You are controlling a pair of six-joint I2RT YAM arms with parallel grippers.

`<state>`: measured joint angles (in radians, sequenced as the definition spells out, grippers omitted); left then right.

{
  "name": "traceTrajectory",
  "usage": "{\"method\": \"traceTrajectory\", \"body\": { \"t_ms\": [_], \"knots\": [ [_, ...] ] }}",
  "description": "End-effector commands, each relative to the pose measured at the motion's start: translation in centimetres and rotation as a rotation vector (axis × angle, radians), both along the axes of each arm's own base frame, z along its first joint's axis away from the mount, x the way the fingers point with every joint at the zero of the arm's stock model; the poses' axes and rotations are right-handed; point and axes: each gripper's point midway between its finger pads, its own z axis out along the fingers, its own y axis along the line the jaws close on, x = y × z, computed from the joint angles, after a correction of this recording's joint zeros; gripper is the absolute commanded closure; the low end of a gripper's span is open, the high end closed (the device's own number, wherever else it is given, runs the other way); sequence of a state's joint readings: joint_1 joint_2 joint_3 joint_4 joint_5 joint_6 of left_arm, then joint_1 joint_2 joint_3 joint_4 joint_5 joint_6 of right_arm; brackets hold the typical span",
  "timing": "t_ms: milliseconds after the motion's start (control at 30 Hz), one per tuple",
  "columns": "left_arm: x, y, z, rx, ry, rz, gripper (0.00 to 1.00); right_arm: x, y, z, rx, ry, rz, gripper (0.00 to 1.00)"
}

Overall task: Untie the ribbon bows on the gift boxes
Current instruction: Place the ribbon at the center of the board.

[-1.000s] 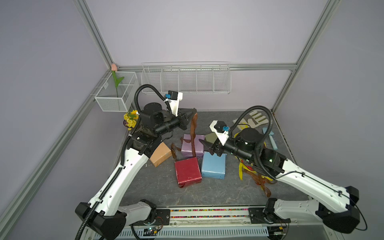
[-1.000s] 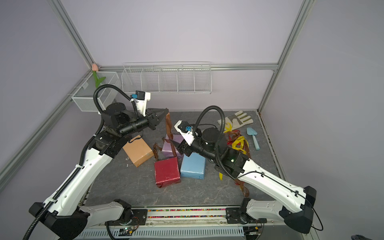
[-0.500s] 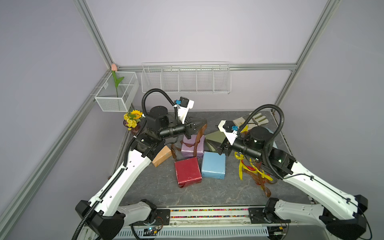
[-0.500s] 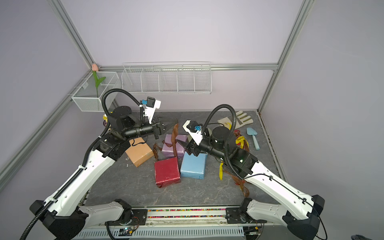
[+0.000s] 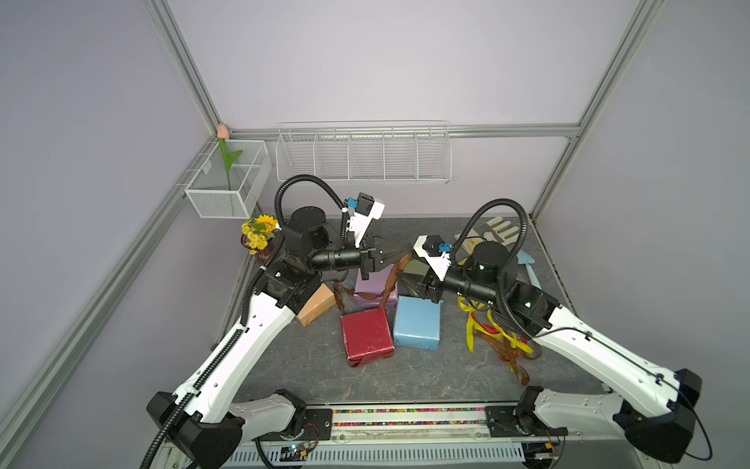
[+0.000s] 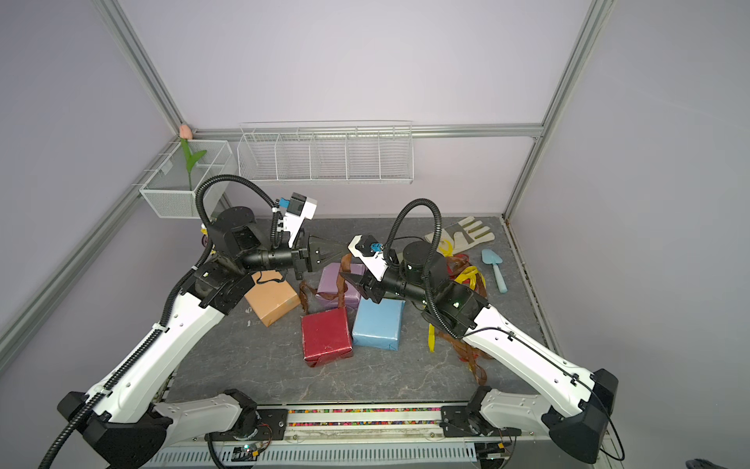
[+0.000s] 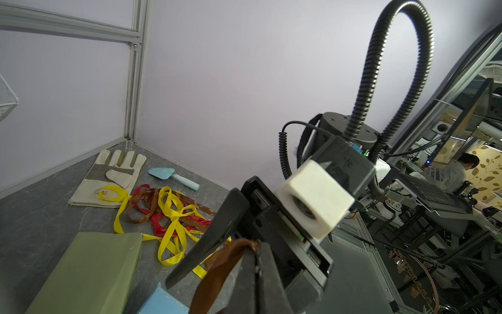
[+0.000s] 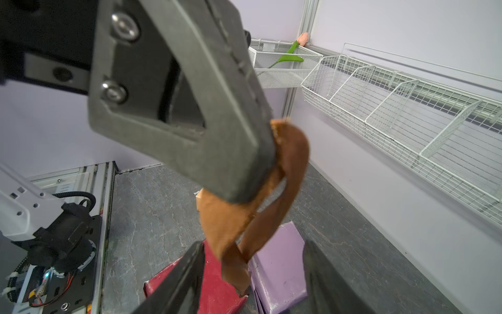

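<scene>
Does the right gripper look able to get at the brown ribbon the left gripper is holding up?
Probably yes. The brown ribbon hangs from the shut left gripper just ahead of the right gripper, whose jaws are open, with nothing between them.

Table (image 5: pixel 308 365): grey stone-look slab, veined, matt.
All boxes paper-wrapped: red box (image 5: pixel 367 337) faintly glossy, creased; blue box (image 5: pixel 417 329) and lilac box (image 8: pixel 282 261) smooth, soft sheen; olive box (image 7: pixel 89 271) matt.
Brown ribbon (image 8: pixel 294 168): satin, dull shine.
Loose ribbons (image 7: pixel 175 217): satin, brighter shine.
Glove (image 7: pixel 108 176): coarse cloth.
Baskets (image 5: pixel 363 158): white coated wire.
Left pincer (image 5: pixel 404 256): matt grey plastic, grainy, bright metal screws.
Trowel (image 7: pixel 163 173): smooth plastic.
</scene>
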<state>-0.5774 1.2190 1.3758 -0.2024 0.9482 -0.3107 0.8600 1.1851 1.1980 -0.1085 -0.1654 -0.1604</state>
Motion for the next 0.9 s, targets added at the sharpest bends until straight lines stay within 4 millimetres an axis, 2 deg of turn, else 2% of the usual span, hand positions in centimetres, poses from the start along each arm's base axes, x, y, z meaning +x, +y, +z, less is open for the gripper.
{"method": "traceTrajectory", "body": {
  "t_ms": [0, 367, 433, 567, 700, 767, 867],
  "knots": [
    [-1.7, 0.2, 1.6, -0.038, -0.035, -0.067, 1.00, -0.2, 0.6, 0.3, 0.038, -0.006, 0.047, 0.46],
    [-1.6, 0.1, 1.5, -0.032, -0.036, -0.070, 1.00, -0.7, 1.0, 0.4, 0.066, 0.010, 0.088, 0.87],
    [-1.5, 0.1, 1.4, -0.029, -0.033, -0.068, 1.00, -0.7, 1.0, 0.4, 0.068, 0.013, 0.091, 0.93],
    [-1.0, 0.1, 1.1, -0.016, -0.032, -0.035, 1.00, 0.3, 0.4, 0.4, 0.068, 0.008, 0.031, 0.93],
    [0.9, 0.6, -0.4, 0.060, -0.026, 0.100, 0.74, 2.1, -1.5, 0.9, 0.044, -0.022, -0.089, 0.93],
    [2.2, 1.3, -1.3, 0.108, -0.029, 0.198, 0.64, 2.8, -3.0, 1.8, 0.031, -0.051, -0.152, 0.93],
    [5.1, 3.5, -3.2, 0.174, -0.010, 0.431, 0.51, 3.2, -5.9, 4.3, 0.032, -0.116, -0.237, 0.93]
  ]
}}
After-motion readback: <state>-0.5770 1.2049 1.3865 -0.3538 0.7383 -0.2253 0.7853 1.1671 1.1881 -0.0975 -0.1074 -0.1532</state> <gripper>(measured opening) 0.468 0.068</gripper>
